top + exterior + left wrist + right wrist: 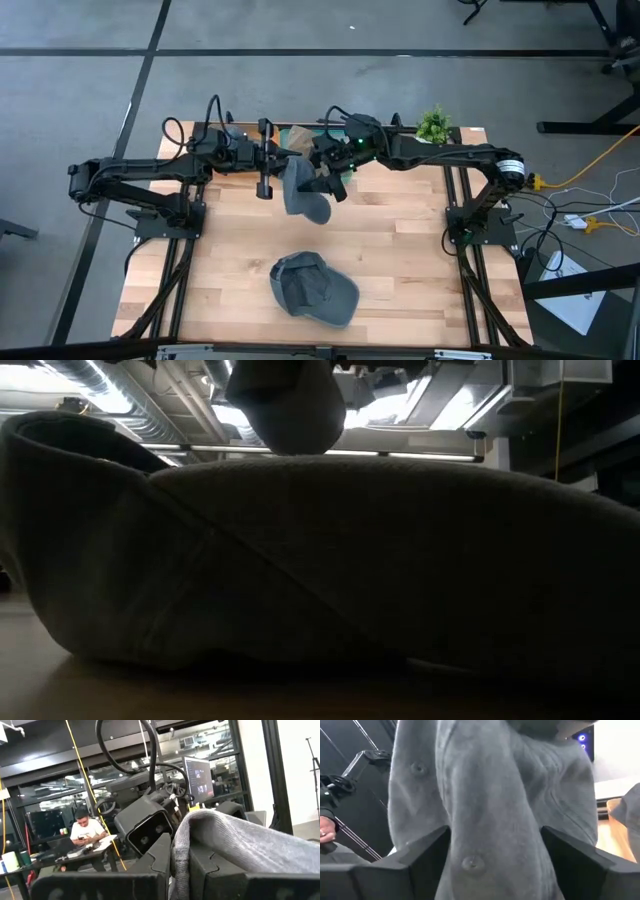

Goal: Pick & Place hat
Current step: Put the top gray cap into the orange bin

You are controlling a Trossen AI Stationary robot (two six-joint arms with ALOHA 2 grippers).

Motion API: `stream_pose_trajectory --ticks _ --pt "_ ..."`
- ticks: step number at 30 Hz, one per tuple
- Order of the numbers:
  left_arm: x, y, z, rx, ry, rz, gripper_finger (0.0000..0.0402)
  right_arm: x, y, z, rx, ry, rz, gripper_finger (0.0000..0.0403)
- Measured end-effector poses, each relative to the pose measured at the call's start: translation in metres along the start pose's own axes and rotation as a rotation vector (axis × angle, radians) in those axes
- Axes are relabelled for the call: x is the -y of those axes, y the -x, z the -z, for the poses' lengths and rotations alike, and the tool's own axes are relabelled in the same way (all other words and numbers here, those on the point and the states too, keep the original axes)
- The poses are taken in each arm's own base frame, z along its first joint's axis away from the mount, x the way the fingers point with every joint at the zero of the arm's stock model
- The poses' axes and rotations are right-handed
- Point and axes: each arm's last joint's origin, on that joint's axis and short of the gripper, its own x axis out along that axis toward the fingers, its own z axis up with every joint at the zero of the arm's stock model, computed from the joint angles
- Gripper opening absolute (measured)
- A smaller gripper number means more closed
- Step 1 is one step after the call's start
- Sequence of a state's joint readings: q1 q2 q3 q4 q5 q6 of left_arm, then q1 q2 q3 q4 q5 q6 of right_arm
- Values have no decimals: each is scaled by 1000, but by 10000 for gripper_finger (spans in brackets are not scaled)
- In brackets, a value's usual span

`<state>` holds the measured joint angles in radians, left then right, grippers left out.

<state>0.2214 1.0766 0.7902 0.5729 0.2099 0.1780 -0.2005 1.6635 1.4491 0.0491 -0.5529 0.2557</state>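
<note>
Your left gripper [180, 870] pinches the soft, floppy grey cap [300, 190]. Your right gripper [495, 865] is wide open around it. Grab its fabric edge.

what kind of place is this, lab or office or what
Most likely a robotics lab or shared workspace: a wooden table on a grey floor, a monitor behind the arms, a person seated at a desk, and exposed ceiling ducts.
</note>
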Motion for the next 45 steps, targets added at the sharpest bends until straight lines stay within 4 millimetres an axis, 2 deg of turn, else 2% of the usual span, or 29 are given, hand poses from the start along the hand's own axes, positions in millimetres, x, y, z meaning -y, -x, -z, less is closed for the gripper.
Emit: stream_pose_trajectory --ticks 3,11,15,20,26,35,41,45 --pt "0 3 -2 -3 6 -1 25 0 -1 0 -2 2 0 266" --pt "-7 14 -4 -80 164 -38 48 4 4 -1 -7 4 15 75" --pt "-10 18 -1 -128 243 -61 49 5 5 -1 -10 23 21 14" --pt "-13 21 4 -171 398 -41 71 6 4 0 -24 29 24 24" --pt "-20 24 8 -207 568 -22 130 8 5 6 -78 48 58 12" --pt "-41 33 10 -206 826 -48 216 13 22 12 -200 138 282 23" --pt "-53 39 11 -188 1130 -113 223 12 36 10 -298 348 544 14" --pt "-58 40 17 -211 1326 -167 218 10 35 11 -349 490 606 20"
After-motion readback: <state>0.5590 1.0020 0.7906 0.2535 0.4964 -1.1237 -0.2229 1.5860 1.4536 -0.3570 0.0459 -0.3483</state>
